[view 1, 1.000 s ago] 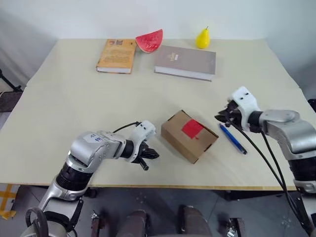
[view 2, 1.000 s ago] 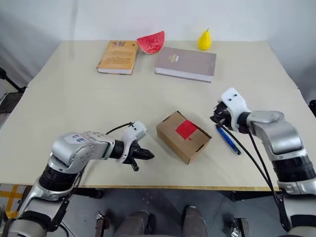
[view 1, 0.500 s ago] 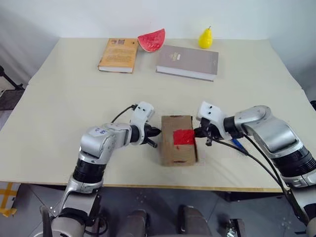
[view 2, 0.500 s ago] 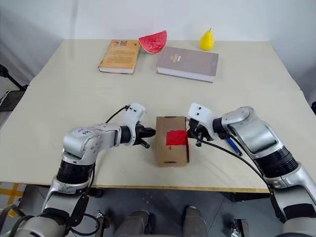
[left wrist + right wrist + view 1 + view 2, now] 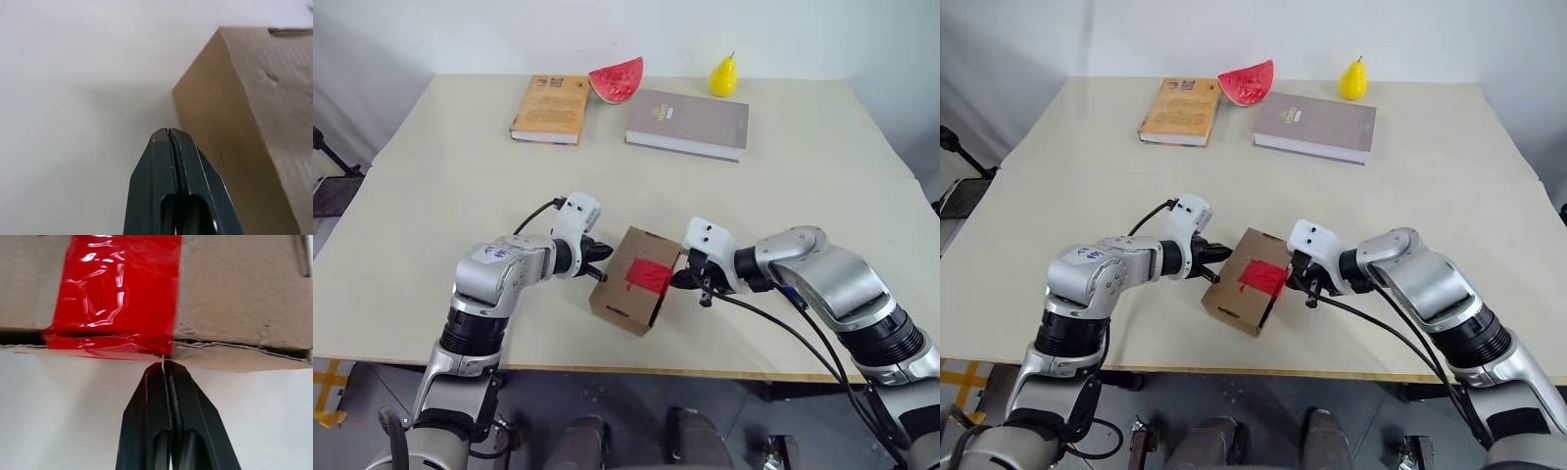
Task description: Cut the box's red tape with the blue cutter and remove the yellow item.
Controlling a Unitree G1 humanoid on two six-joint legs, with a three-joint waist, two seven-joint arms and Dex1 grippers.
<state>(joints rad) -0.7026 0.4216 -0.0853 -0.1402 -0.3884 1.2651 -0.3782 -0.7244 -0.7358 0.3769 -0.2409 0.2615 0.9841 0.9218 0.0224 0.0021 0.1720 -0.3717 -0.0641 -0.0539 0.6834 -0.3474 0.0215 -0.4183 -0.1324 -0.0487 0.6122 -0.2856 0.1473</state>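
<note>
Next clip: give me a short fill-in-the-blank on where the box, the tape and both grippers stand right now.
1. The box lies between the left gripper and the ____ gripper.
2. The tape on the box is ____ in colour.
3. Both grippers' fingers are ____, holding nothing.
4. At the table's far edge, the pear stands beside the ____ book.

Missing words: right; red; shut; grey

Beige table (image 5: 440,196), cardboard box (image 5: 628,281), orange book (image 5: 547,108), grey book (image 5: 687,122), watermelon slice (image 5: 617,78), pear (image 5: 723,75)
</note>
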